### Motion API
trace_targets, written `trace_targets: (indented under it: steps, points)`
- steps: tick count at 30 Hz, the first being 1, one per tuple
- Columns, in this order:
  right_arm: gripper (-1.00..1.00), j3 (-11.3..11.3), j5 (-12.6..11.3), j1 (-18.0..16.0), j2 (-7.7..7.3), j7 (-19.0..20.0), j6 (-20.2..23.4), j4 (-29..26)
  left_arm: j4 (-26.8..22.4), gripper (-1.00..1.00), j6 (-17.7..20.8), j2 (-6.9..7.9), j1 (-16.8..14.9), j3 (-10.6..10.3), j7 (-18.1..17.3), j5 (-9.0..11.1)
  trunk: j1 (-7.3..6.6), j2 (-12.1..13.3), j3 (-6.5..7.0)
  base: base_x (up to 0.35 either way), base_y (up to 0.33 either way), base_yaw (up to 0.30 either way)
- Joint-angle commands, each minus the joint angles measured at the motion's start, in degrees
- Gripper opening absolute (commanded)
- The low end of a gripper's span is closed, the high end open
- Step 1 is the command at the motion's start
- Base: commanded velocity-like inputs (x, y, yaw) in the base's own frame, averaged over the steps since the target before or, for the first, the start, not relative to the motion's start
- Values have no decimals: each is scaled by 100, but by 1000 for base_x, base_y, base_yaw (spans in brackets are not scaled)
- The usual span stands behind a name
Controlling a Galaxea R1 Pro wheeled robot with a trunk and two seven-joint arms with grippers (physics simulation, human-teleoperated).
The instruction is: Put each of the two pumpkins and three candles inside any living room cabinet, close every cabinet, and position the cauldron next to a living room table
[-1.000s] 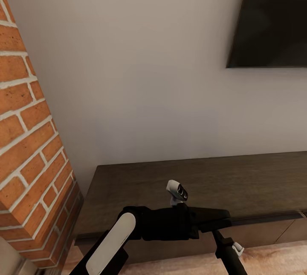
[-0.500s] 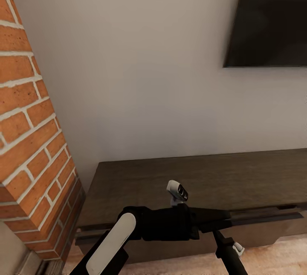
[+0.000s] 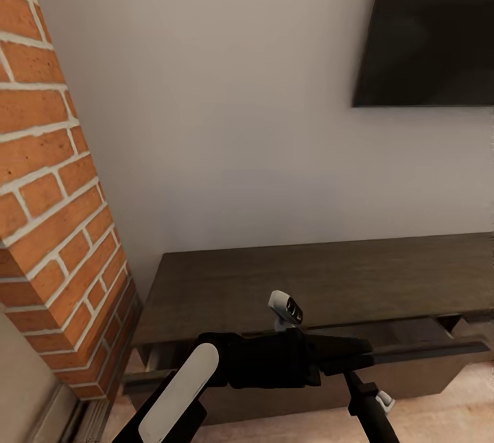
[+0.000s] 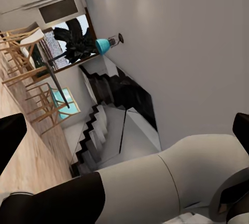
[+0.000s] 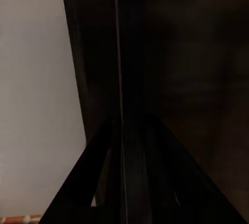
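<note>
You're working the opening step here, getting the cabinet ready to take things. It's sitting low along the far wall, just right of the brick column and below the dark screen. Its top drawer is standing part way out, the drawer front hanging clear of the carcass on the near side with a gap showing behind it.

Your right gripper is reaching in from the near side. In the right wrist view its two dark fingers are converging on a thin upright edge, so it looks to be pinching the drawer front's top rim, clamped tight. The left gripper is sitting spread wide with nothing between its tips, pointing off toward the staircase and dining chairs.

I'm reading the gap as too narrow for a pumpkin. So the next move is calling for a straight pull toward you, level with the drawer's travel and steady. Be watching that pinch: the rim is thin, and any sideways drift is risking a slip.
</note>
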Motion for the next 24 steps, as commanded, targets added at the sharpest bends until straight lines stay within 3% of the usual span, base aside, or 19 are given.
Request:
trace_targets:
  steps: [1, 17, 24]
  points:
    - [-100, 109, -5, -3, 4, 58, 104, -4, 4, 100, 18, -2, -4, 0, -22, -7, -4, -3, -5, -170, 0, 0]
    - [-100, 109, -5, -3, 4, 60, 104, -6, 4, 100, 1, -2, -4, -17, -19, -7, -4, -3, -5, -169, 0, 0]
    - [-100, 109, -5, -3, 4, 60, 104, -9, 4, 100, 0, -2, -4, -18, -19, -7, -4, -3, -5, -44, -2, 0]
